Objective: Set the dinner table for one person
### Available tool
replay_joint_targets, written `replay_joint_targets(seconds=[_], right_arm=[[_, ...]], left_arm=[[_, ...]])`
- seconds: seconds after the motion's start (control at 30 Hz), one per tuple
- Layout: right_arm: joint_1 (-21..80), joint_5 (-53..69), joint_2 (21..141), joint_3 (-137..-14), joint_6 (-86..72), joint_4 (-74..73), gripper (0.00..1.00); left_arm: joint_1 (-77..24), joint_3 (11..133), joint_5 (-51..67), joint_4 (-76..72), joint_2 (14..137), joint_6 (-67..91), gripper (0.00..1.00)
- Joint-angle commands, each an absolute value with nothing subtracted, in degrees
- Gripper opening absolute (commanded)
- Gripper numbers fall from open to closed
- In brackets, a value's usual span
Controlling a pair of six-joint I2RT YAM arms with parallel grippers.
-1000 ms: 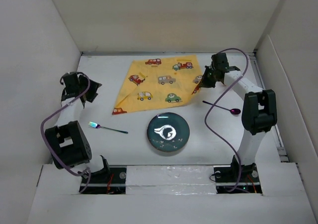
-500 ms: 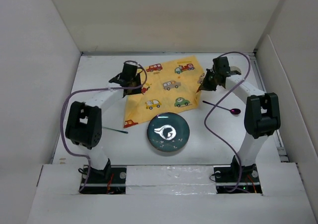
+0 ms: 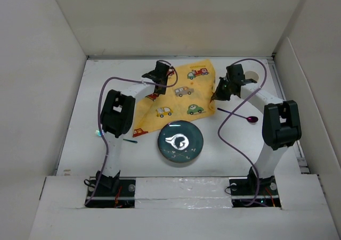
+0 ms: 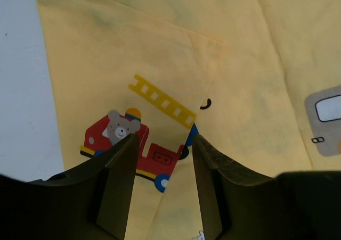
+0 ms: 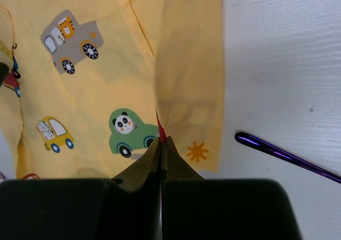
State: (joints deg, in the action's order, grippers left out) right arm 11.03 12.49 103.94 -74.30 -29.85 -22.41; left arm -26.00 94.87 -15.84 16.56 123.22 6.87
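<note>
The dinner table point(image 3: 93, 85) is spread under both arms. The yellow car-print cloth point(image 3: 178, 99) is laid on its far-ctr part, rumpled and not yet flat.

The right gripper point(image 5: 161, 142) is clenched on a raised pleat near the cloth's R edge, w/ fabric pinched btwn the closed fingers. The left gripper point(image 4: 162, 144) is released. Its fingers point(image 4: 120, 181) are parted and set astride a folded-over flap by the fire-truck print, at the cloth's far-L corner. Whether fabric is touched by them cannot be told.

Key relation: in the L wrist view the flap's edge is run from upper R down into the gap btwn the jaws. The closing stroke is thus crossed by it, so a short drop and a pinch are judged to be all that is needed, w/ no re-aim. In the top view the cloth's long span is laid approx. L-R btwn the two grippers. The L corner is nearer the L arm, and the R edge is already held. A pull apart along that line is judged the way to get it flat.

The plate point(image 3: 180, 142) is set just beside the cloth's near edge. The spoon point(image 3: 242, 116) is laid to the R, near the right gripper. The fork point(image 3: 98, 133) is partly hidden behind the L arm.
</note>
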Motion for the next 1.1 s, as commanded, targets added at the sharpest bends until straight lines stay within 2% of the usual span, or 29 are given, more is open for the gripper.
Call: replay_joint_targets(seconds=[0.0, 0.2, 0.27, 0.33, 0.47, 0.63, 0.7, 0.73, 0.83, 1.07], right_arm=[[11.5, 12.7, 101.1, -75.1, -29.8, -21.2, 0.00], [11.0, 12.8, 100.8, -75.5, -29.5, -21.8, 0.00], [11.0, 12.8, 100.7, -75.6, -29.4, -22.0, 0.00], [11.0, 12.8, 100.7, -75.7, -29.4, -22.1, 0.00], [10.5, 12.7, 100.6, -75.7, -29.4, -22.2, 0.00], [10.5, 12.5, 100.6, -75.8, -29.3, -22.4, 0.00], [10.5, 12.6, 101.0, -76.0, -29.3, -22.4, 0.00], [10.5, 12.6, 101.1, -76.0, -29.3, -22.4, 0.00], [10.5, 12.7, 101.4, -76.4, -29.4, -22.4, 0.00], [10.5, 13.0, 101.6, -77.2, -29.4, -22.5, 0.00]], left_arm=[[-25.8, 97.8, -17.9, 18.1, 124.4, 4.7, 0.41], [-25.8, 98.5, -17.9, 18.2, 126.7, 4.7, 0.34], [-25.8, 98.4, -18.5, 18.1, 126.9, 4.9, 0.22], [-25.8, 98.5, -20.1, 18.3, 126.9, 5.8, 0.00], [-23.9, 97.7, -20.1, 17.5, 124.3, 6.7, 0.00], [-20.6, 93.2, -13.3, 15.3, 119.2, 6.5, 0.00], [-20.6, 91.2, -8.5, 13.5, 116.5, 4.5, 0.03], [-20.6, 90.7, -6.8, 13.3, 115.8, 4.1, 0.12], [-21.8, 88.6, -3.9, 11.8, 114.3, 2.7, 0.21], [-23.1, 90.5, -3.1, 14.8, 118.8, 1.8, 0.26]])
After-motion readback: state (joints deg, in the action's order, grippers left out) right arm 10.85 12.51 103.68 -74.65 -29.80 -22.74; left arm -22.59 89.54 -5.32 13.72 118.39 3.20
